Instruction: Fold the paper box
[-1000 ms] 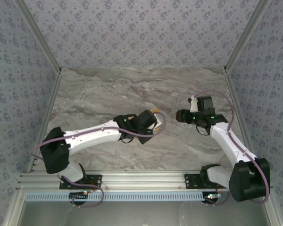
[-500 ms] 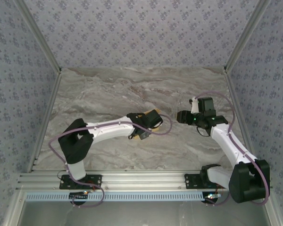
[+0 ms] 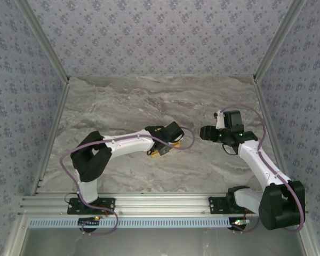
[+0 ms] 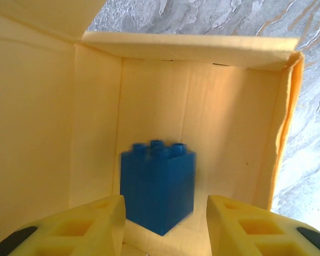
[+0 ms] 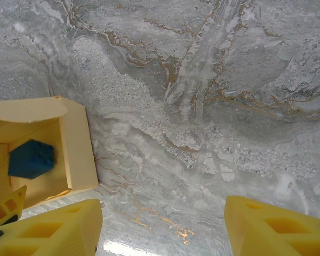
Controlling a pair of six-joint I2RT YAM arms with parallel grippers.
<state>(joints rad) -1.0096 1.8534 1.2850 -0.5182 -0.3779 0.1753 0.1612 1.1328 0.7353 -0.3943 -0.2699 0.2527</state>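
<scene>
Top external view shows the marble table (image 3: 122,101), with the paper box (image 4: 229,122) lying open-topped near its middle. The left gripper (image 4: 165,205) hangs over the box, jaws apart. The right gripper (image 5: 162,213), spread wide, hangs over bare marble just right of the box. A blue brick (image 4: 157,186) sits inside the box.

Both arms outstretched toward each other, left claw (image 4: 165,216) and right claw (image 5: 162,218) with jaws apart.

Inside the paper box (image 5: 77,149) the blue block (image 4: 157,186) stood before your left fingers (image 4: 80,226); outside its walls, bare tabletop (image 5: 229,106) lay open.
</scene>
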